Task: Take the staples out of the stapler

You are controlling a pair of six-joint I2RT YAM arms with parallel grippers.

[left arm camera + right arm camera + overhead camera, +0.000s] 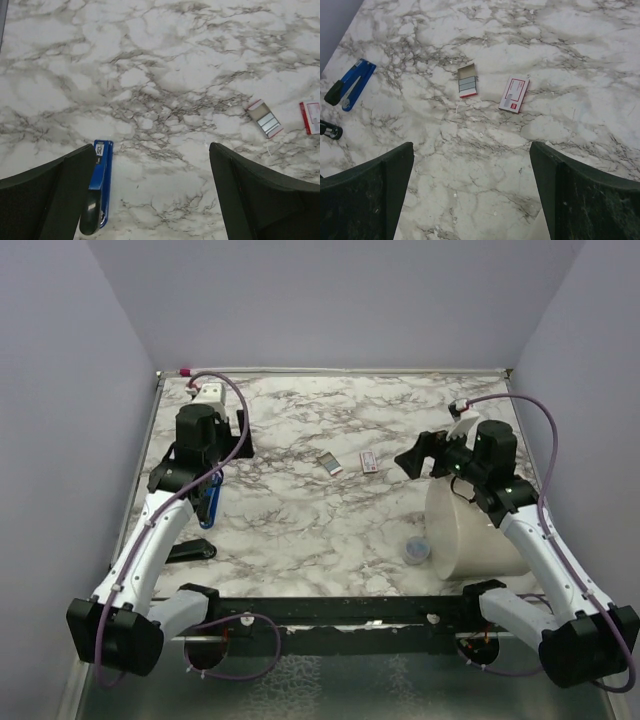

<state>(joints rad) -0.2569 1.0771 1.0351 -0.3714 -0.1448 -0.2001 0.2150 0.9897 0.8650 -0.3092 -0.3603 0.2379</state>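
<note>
Hanging wide open and holding nothing, the left gripper [151, 150] has the blue stapler [101, 175] just beside one finger, on the table's left side. The right gripper [471, 147] is wide open and empty too. The stapler looks hard, light and slippery, so it is probably best to grab its long sides.

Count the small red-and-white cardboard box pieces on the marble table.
2: the open tray holding silvery staples, centre, and the flat sleeve just right of it. None appears hidden.
</note>
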